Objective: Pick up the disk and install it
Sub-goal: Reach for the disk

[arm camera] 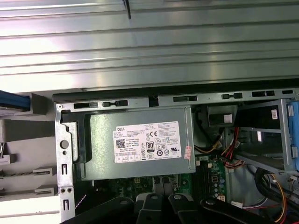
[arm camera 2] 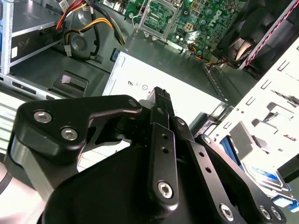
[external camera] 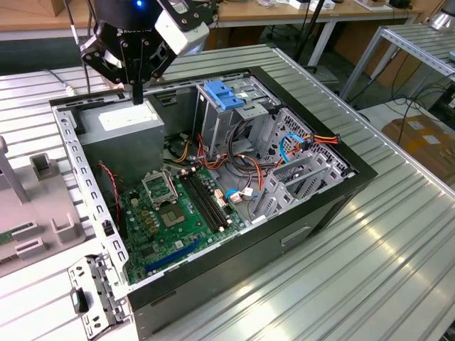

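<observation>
My gripper (external camera: 136, 96) hangs over the back corner of the open computer case (external camera: 323, 206), at the exterior view's left. It is just above the grey power supply (external camera: 121, 126) with its white sticker. Its black fingers (arm camera 2: 161, 95) are pressed together with nothing between them. The disk (arm camera 2: 266, 176) shows in the second wrist view as a flat piece with a white and blue label and a blue side rail. It lies outside the case's perforated side frame (arm camera 2: 275, 100), apart from the gripper. The first wrist view looks straight down on the power supply (arm camera: 140, 142).
Inside the case are a green motherboard (external camera: 178, 213), bundled cables (external camera: 245, 145), a light-blue bracket (external camera: 224, 94) on the drive cage and a metal cage (external camera: 302, 170). A grey fixture (external camera: 43, 206) stands at the exterior view's left. The case rests on a ribbed metal table (external camera: 355, 284).
</observation>
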{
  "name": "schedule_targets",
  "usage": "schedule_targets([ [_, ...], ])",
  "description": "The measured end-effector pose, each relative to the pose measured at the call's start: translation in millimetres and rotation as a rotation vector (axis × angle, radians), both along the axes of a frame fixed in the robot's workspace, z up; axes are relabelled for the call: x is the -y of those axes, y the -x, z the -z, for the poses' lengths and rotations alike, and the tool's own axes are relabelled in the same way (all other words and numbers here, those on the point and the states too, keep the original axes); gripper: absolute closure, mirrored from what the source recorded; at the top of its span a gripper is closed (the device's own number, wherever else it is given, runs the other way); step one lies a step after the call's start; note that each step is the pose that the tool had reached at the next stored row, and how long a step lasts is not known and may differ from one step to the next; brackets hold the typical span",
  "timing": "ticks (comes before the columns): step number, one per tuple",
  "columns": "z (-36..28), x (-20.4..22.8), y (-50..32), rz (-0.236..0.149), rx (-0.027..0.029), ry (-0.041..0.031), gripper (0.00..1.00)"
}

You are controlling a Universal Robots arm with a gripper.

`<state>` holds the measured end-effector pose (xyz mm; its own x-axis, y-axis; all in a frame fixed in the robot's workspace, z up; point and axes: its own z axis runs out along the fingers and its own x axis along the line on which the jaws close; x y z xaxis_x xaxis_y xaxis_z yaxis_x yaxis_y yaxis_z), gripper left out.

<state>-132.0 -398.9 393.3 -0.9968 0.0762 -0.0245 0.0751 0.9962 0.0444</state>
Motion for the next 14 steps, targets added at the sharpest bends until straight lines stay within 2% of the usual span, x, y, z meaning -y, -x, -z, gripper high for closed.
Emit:
schedule_targets([
  [14,0.0,0.0,3.9,0.0,0.0,0.0,0.89],
])
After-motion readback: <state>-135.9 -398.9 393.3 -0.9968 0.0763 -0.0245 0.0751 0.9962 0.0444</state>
